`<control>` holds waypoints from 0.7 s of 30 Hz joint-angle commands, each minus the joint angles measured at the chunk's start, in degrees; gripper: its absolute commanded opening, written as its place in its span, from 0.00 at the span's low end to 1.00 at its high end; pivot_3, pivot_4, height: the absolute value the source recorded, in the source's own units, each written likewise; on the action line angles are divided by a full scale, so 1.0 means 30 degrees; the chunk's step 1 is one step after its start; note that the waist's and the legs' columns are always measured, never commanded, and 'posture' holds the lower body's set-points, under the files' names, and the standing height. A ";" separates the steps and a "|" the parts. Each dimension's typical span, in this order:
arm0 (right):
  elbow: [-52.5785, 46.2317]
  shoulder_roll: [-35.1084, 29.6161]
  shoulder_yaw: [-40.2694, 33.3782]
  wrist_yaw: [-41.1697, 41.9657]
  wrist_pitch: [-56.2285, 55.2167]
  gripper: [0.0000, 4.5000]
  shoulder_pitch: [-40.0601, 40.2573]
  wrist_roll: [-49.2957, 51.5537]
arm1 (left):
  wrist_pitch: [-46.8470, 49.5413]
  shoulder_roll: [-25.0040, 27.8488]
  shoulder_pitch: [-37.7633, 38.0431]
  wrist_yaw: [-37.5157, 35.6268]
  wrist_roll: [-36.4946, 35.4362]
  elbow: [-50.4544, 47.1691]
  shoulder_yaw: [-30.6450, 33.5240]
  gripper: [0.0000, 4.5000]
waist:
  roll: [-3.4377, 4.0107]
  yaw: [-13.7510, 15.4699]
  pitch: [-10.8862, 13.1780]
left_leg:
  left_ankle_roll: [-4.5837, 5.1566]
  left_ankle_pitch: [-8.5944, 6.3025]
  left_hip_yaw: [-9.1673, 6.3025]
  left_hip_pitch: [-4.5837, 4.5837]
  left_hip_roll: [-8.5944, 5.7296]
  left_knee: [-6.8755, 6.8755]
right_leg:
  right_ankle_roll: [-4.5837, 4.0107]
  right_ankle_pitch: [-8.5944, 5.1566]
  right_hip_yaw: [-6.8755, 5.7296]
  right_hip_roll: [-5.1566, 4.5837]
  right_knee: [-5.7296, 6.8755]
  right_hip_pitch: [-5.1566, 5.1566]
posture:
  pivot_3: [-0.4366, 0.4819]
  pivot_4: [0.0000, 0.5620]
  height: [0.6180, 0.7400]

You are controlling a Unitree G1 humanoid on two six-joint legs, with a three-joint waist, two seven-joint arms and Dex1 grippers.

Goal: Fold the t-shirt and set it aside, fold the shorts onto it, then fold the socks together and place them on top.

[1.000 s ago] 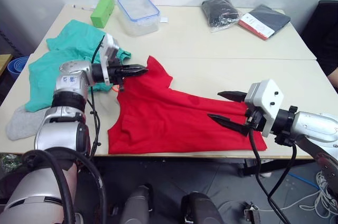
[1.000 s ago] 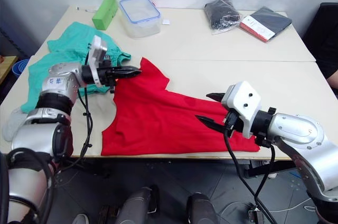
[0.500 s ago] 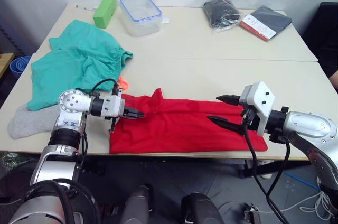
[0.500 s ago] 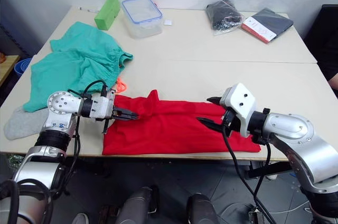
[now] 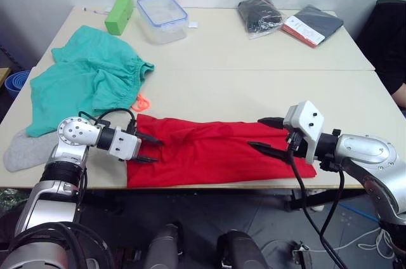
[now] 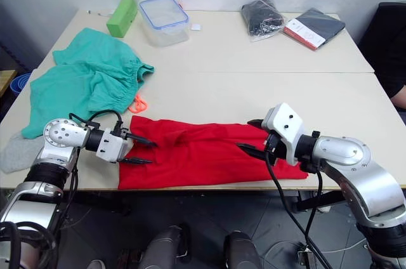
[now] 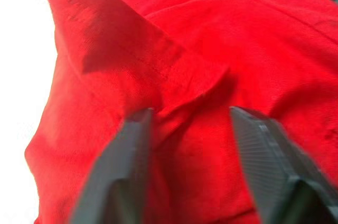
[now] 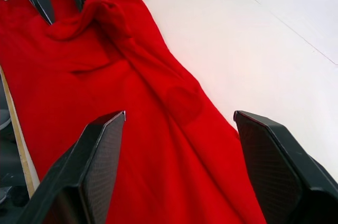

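Along the near edge of the pale table [image 5: 266,85] the red t-shirt [image 5: 216,155] lies folded lengthwise into a long band, its top layer creased and bunched toward the robot's left end. The left gripper [image 5: 147,148] sits at that end, its two black fingers spread apart above and below a raised fold of the cloth; in the left wrist view the fingertips [image 7: 124,176] stand either side of a peaked ridge of red fabric without pinching it. At the other end the right gripper [image 5: 269,136] hovers low over the shirt with its jaws wide open, one finger by the far edge of the band and the other over its middle, holding nothing. Left of the shirt, at the table's near left corner, a light grey sock [image 5: 22,148] lies flat, partly under the edge of the teal-green shorts [image 5: 82,85]. The shorts are spread out and rumpled farther back on the left, their orange drawstring [image 5: 142,100] looping onto the bare table just beyond the t-shirt. Toward the far edge stand a green block [image 5: 118,14] and a clear lidded container [image 5: 163,16], and farther right lie a black bundle in a clear bag [image 5: 259,14] and a flat dark packet with a red-and-white card [image 5: 312,24].
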 commanded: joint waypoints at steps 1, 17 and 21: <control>0.0280 0.0151 -0.0217 0.0013 -0.0404 0.74 -0.0382 -0.0386 | 0.4517 0.0985 -0.0339 -0.0171 -0.0780 -0.1176 0.0499 0.82 | 0.0000 -0.0012 0.0000 | -0.0004 0.0002 0.0001 0.0000 0.0002 -0.0003 | 0.0000 0.0000 0.0000 0.0005 0.0001 -0.0003 | 0.48 0.27 1.00; 0.1810 0.1902 0.0510 -0.0727 -0.0138 0.15 -0.2141 -0.1230 | 2.4248 0.1752 -0.2613 0.0836 -0.5415 -0.7379 0.1348 0.46 | -0.0001 0.0071 0.0002 | -0.0013 0.0008 -0.0003 -0.0016 -0.0016 -0.0003 | -0.0001 -0.0002 0.0026 0.0003 -0.0003 -0.0007 | 0.48 0.27 1.00; 0.1630 0.1844 0.0622 -0.0602 -0.0189 0.00 -0.2111 -0.1446 | 2.4676 0.0753 -0.1470 0.2772 -0.4465 -0.9690 0.0527 0.26 | 0.0001 0.0035 0.0001 | -0.0021 0.0013 0.0004 -0.0017 -0.0007 -0.0017 | -0.0001 -0.0002 0.0036 0.0011 -0.0005 -0.0015 | 0.48 0.27 1.00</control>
